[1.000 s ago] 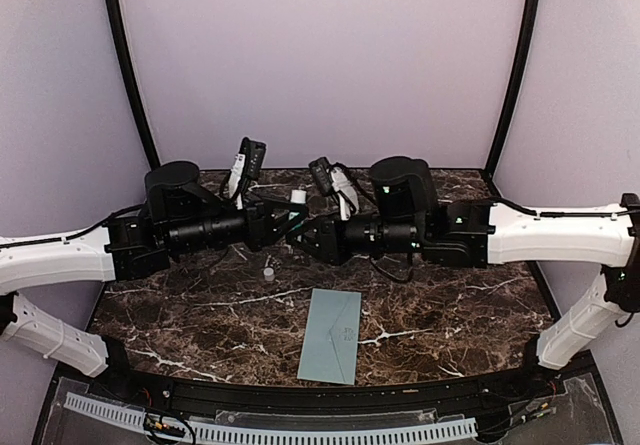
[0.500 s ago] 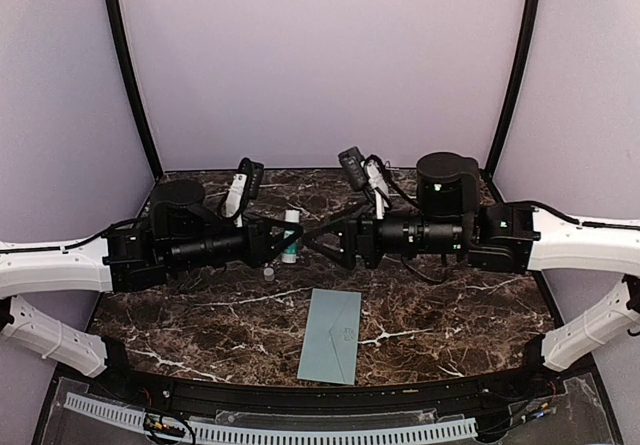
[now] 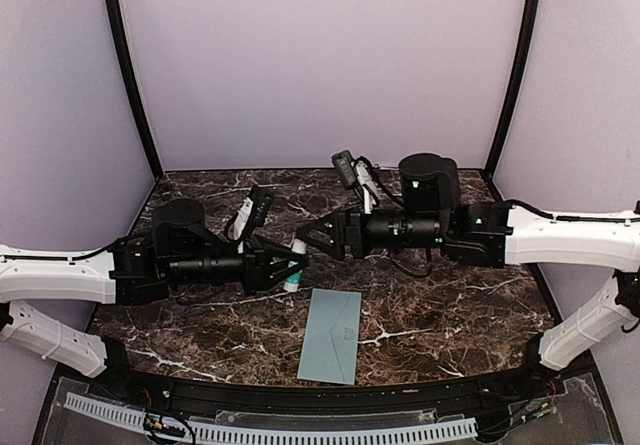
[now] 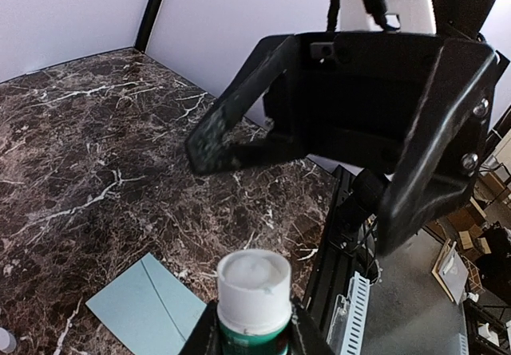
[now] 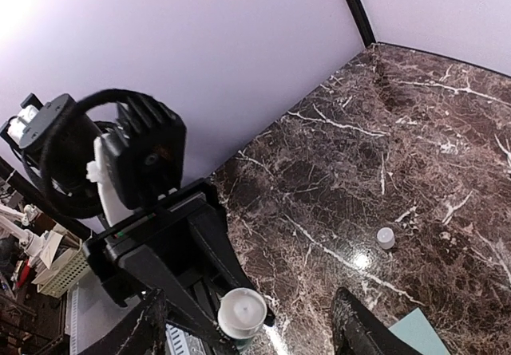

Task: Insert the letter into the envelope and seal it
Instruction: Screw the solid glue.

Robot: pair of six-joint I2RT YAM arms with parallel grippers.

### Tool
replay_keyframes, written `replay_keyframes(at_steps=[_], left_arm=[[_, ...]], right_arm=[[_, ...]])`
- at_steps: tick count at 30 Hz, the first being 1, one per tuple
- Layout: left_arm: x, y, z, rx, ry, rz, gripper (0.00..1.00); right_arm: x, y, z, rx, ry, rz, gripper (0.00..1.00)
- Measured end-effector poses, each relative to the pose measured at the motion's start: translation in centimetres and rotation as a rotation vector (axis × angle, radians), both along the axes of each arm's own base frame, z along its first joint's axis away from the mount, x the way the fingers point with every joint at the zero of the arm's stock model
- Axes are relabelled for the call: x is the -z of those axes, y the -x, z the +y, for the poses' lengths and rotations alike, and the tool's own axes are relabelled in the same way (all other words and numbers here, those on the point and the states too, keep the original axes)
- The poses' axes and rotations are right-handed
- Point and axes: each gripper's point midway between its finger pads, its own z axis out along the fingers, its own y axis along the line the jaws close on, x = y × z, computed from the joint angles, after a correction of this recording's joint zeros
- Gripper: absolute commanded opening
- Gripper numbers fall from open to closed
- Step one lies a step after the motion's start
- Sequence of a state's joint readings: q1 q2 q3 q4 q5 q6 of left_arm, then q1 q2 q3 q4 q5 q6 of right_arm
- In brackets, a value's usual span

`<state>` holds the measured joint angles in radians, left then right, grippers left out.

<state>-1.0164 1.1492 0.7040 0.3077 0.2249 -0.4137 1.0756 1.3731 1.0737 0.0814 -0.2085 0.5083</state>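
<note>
Free tabletop (image 3: 450, 315) right of envelope (image 3: 330, 337)

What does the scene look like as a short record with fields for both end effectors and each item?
Left end effector: shut on the glue stick
Right end effector: open, empty, near the stick
Glue stick: uncapped, white top exposed
Small white cap: loose on the table
Envelope: flat on the table
Letter: not in view
</note>
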Motion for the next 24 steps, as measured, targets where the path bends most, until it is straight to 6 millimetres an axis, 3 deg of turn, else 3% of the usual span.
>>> replay_keyframes(at_steps=[4,10,20,24], left_arm=[[-0.3,0.2,-0.4,0.024,0.017,-0.012,0.0],[0.1,0.2,-1.0,0.042,0.017,-0.012,0.0],[-0.5,0.3,-1.2,0.053,0.04,-0.023,0.0],[-0.5,0.3,-1.1,0.053,0.04,-0.023,0.0]], right_arm=[[1.3,0.4,0.7,-0.024,0.02,0.034,0.62],[0.5,1.1,1.2,-0.054,-0.022,0.054,0.54],[1.9,0.6,1.6,-0.029,0.002,0.088,0.59],[1.9,0.6,1.6,-0.026,0.001,0.089,0.49]])
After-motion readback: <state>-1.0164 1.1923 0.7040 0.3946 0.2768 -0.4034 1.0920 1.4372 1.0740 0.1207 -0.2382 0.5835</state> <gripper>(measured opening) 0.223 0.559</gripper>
